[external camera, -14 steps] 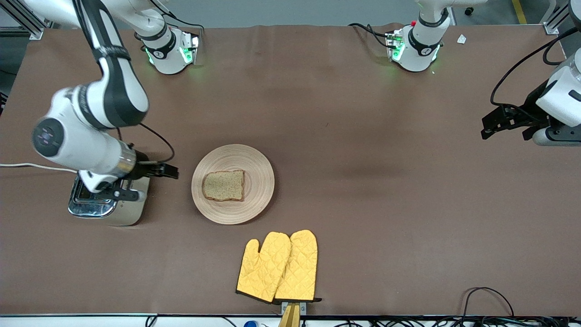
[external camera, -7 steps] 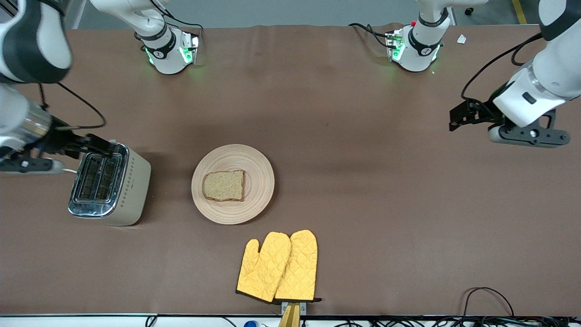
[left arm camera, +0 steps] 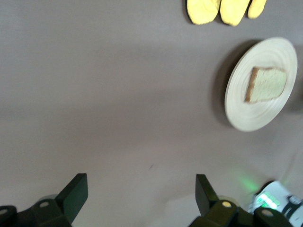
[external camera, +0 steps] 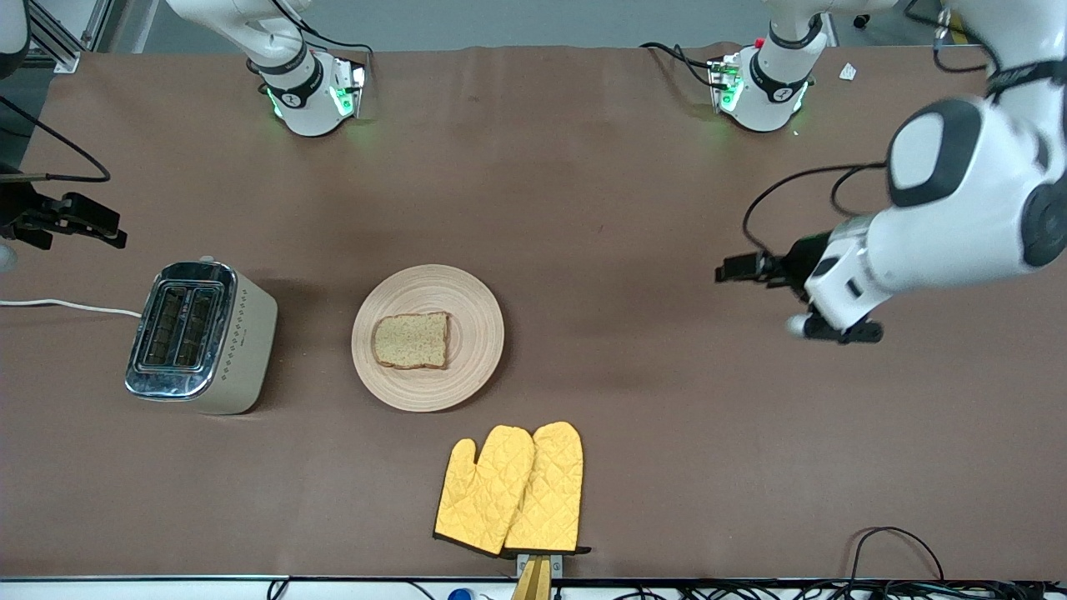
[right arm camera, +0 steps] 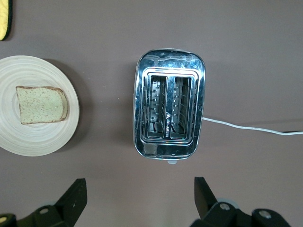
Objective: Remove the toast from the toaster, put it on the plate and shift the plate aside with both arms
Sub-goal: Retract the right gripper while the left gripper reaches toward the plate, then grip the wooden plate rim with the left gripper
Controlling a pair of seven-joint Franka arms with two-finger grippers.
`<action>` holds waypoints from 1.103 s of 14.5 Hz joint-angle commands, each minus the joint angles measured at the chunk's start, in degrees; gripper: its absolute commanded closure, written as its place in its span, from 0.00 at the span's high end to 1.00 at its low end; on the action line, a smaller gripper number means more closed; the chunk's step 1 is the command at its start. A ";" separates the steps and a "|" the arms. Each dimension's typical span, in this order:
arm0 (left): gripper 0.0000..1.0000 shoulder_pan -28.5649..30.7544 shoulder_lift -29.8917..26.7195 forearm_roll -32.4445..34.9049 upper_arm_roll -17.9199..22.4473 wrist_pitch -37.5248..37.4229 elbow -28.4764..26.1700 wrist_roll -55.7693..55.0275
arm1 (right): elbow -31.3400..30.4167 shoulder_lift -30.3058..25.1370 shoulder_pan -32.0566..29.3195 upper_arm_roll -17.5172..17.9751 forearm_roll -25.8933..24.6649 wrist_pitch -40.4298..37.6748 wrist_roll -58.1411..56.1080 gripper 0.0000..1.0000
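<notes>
The toast (external camera: 411,340) lies flat on the round wooden plate (external camera: 471,304) in the middle of the table. My left gripper (external camera: 735,271) is open and empty over bare table, between the plate and the left arm's end. My right gripper (external camera: 98,227) is open and empty over the table edge at the right arm's end, next to the toaster. The left wrist view shows its open gripper (left arm camera: 139,191), the plate (left arm camera: 246,113) and the toast (left arm camera: 267,85). The right wrist view shows its open gripper (right arm camera: 139,194), the plate (right arm camera: 28,137) and the toast (right arm camera: 41,105).
A silver two-slot toaster (external camera: 200,337) with empty slots (right arm camera: 170,111) stands beside the plate toward the right arm's end, its white cord (external camera: 58,305) trailing off the table. Two yellow oven mitts (external camera: 510,487) lie nearer the front camera than the plate and show in the left wrist view (left arm camera: 222,9).
My right gripper has moved off the toaster toward the right arm's end of the table. My left gripper has swung in from the table's end toward the plate. Toast and plate have not moved.
</notes>
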 commanded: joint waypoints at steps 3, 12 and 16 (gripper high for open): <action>1.00 -5.31 11.35 -10.45 -0.16 12.93 1.42 -2.26 | 0.34 0.24 0.35 0.15 -1.67 -0.77 -0.16 1.00; 1.00 -20.25 28.68 -19.97 -0.34 39.05 7.03 -1.82 | 0.68 0.33 0.52 0.33 -1.06 -2.52 0.45 1.00; 1.00 -22.98 33.08 -23.13 -2.79 43.18 11.96 -0.94 | 0.86 0.41 0.43 0.24 -0.97 -2.53 0.02 1.00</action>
